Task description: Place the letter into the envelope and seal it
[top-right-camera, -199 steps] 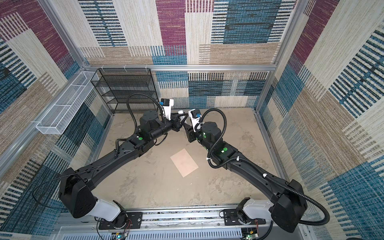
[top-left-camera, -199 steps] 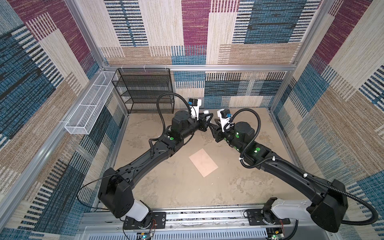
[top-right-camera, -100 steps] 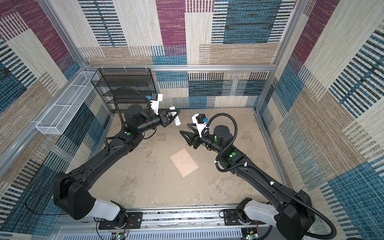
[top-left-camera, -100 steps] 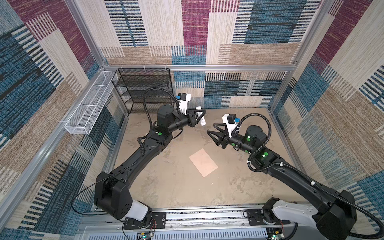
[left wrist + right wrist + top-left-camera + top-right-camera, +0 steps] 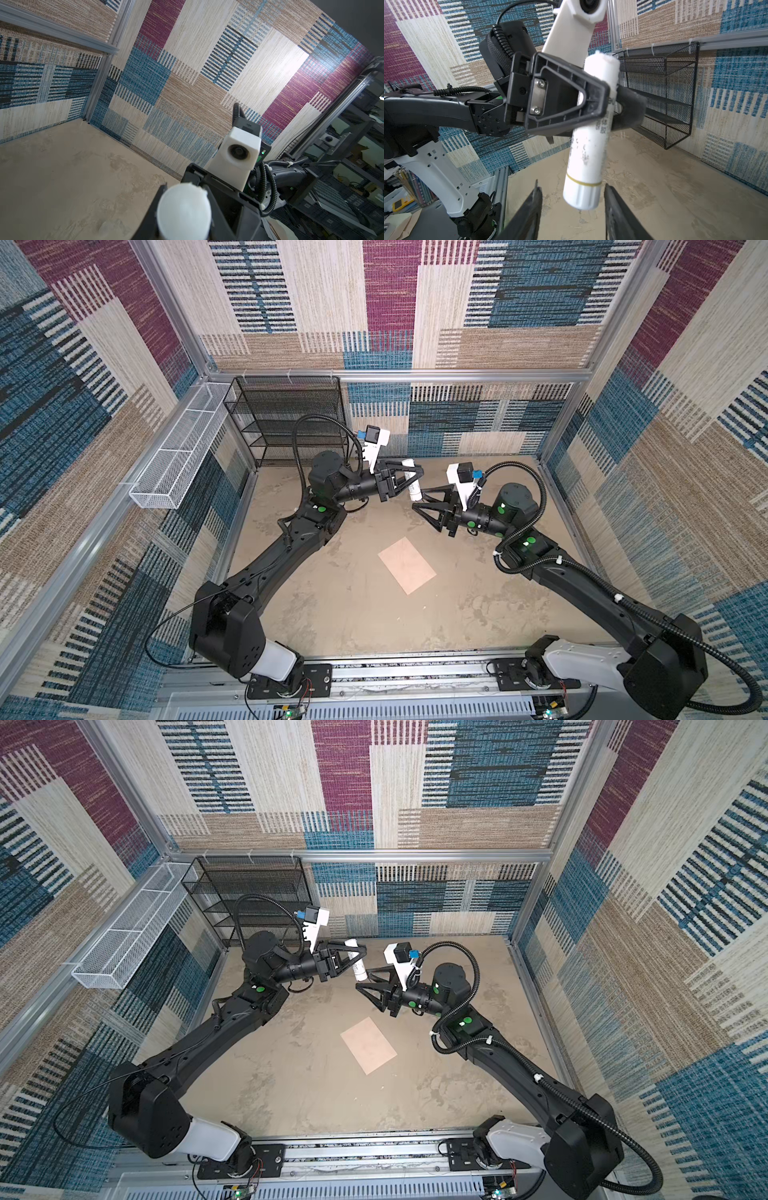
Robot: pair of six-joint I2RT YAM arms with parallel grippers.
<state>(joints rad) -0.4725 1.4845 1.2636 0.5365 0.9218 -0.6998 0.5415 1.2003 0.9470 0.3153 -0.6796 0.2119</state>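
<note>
On the table, in both top views, the envelope (image 5: 406, 565) (image 5: 368, 1045) lies flat, plain face up, well apart from both my grippers. The letter shows nowhere, so I cannot tell whether it is already inside. My left gripper (image 5: 415, 477) is clamped across a white glue stick (image 5: 414, 490), held clear of the table (image 5: 332, 605) with its lower end presented to my right gripper (image 5: 419, 506), probably so the cap can be pulled for sealing.

In the left wrist view, only one round end of the glue stick (image 5: 184, 212) shows beside my dark left finger (image 5: 151, 209).

In the right wrist view, my left gripper (image 5: 608, 99) pinches the stick at mid-barrel, leaving the banded cap (image 5: 581, 197) free. My right fingers (image 5: 533, 209) stand apart on either side of that cap, with no visible contact. The next move calls for closing on the cap and pulling straight along the barrel; an off-axis pull could slip the stick.
</note>
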